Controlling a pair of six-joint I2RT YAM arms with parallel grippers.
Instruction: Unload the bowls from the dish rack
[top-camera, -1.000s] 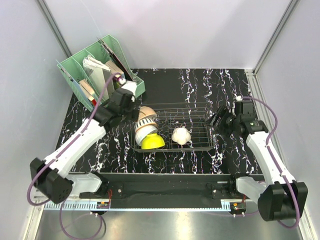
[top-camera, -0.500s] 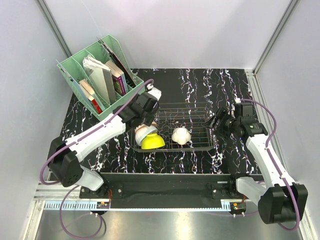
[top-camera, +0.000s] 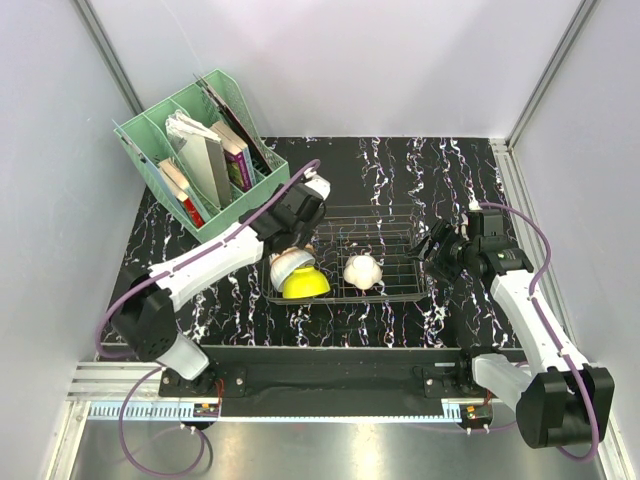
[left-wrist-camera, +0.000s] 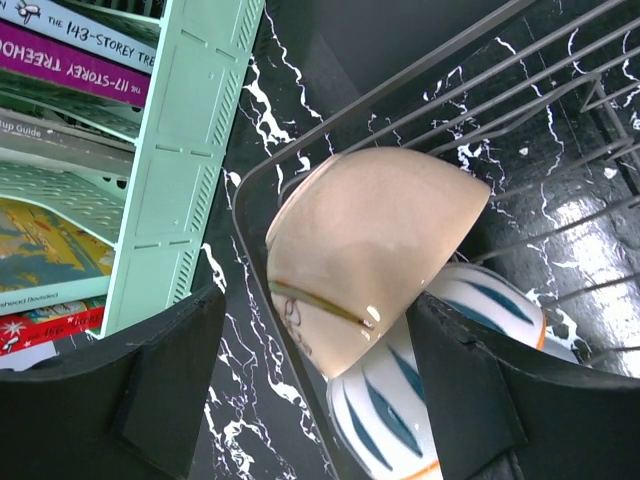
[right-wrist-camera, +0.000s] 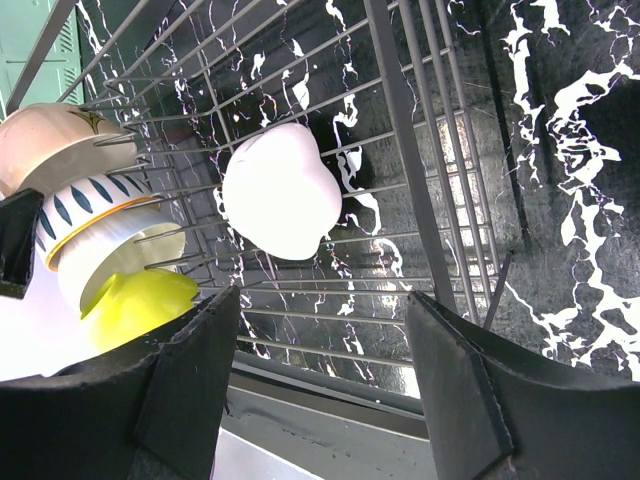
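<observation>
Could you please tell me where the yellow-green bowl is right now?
In the top view, the yellow-green bowl sits at the near-left corner of the dish rack, just in front of the other stacked bowls and left of the lone white bowl.

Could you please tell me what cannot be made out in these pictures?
1. Top view: the left gripper covers the tan bowl, so any contact is hidden.
2. Left wrist view: the striped bowl is cut off by the bottom edge and the gripper; the yellow-green bowl is out of frame.
3. Right wrist view: the white left arm hides the lower left corner, beside the yellow-green bowl.
</observation>
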